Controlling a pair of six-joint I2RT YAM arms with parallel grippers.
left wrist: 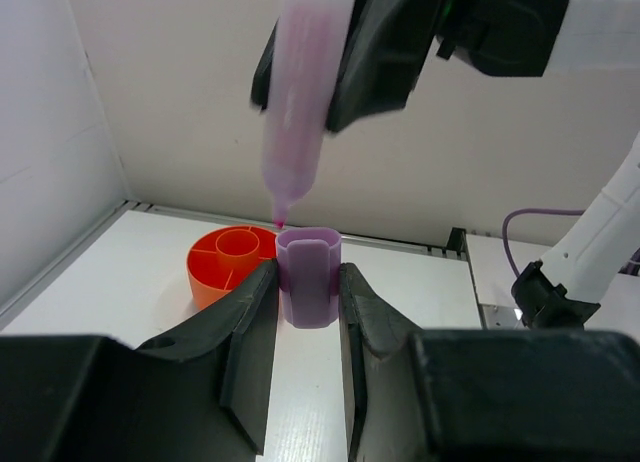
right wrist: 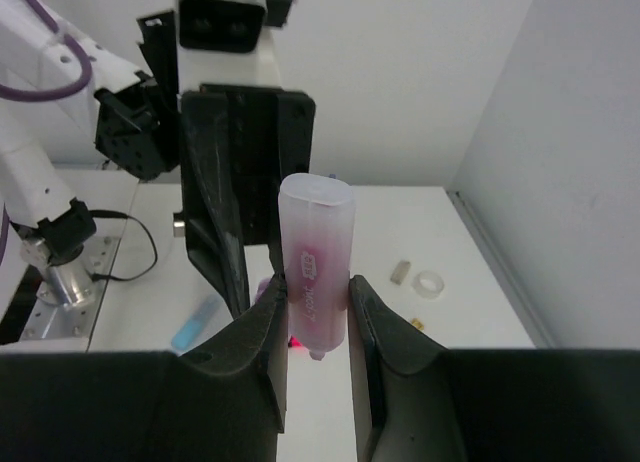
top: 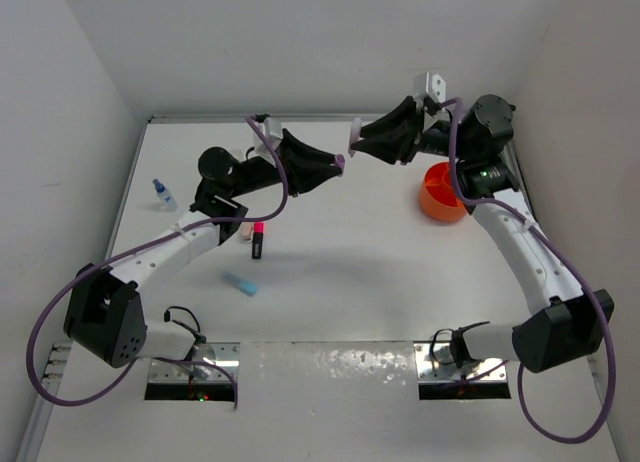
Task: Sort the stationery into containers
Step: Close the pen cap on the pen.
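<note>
My left gripper [left wrist: 308, 282] is shut on a short lilac cap [left wrist: 308, 267], held upright in the air. My right gripper [right wrist: 316, 292] is shut on a translucent pink highlighter [right wrist: 315, 252], uncapped, its tip pointing down just above the cap. From above, the two grippers [top: 338, 164] [top: 356, 142] face each other over the far middle of the table. The round orange tub [top: 440, 194] with inner dividers stands at the right, under the right arm. A black marker with pink cap [top: 256, 240], a light-blue highlighter [top: 240, 283] and a blue-capped bottle [top: 161, 191] lie on the left.
A beige block [right wrist: 400, 273] and a clear tape ring [right wrist: 430, 284] lie together on the table, seen past the right fingers. White walls close in the table at the back and on both sides. Purple cables loop off both arms.
</note>
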